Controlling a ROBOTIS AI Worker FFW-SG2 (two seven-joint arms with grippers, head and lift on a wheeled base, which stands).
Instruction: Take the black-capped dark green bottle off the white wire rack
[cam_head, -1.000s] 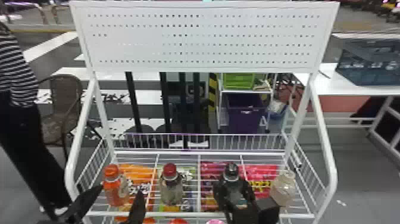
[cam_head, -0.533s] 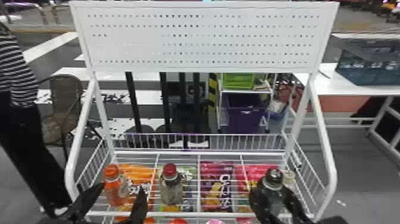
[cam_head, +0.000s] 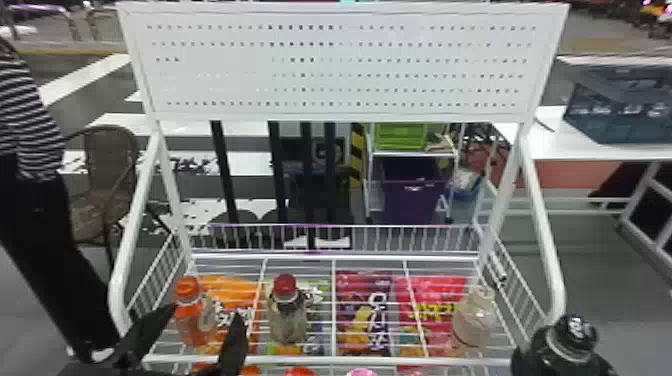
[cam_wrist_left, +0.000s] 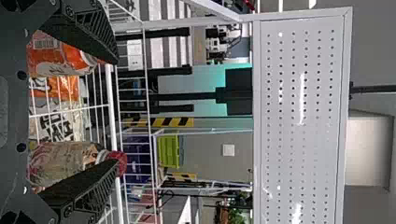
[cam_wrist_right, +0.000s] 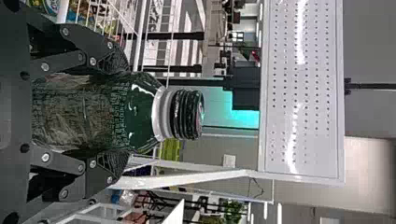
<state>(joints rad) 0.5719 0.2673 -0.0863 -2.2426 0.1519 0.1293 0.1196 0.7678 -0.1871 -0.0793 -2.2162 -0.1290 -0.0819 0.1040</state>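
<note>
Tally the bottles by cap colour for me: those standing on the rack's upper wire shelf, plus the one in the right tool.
Orange-capped bottle: 1
Red-capped bottle: 1
Pale-capped bottle: 1
Black-capped bottle: 1
Total: 4

Dark green bottle (cam_head: 566, 346), right of white wire rack (cam_head: 320, 360): base cut off, head view. Pink top (cam_head: 361, 373), rack front: likewise.
</note>
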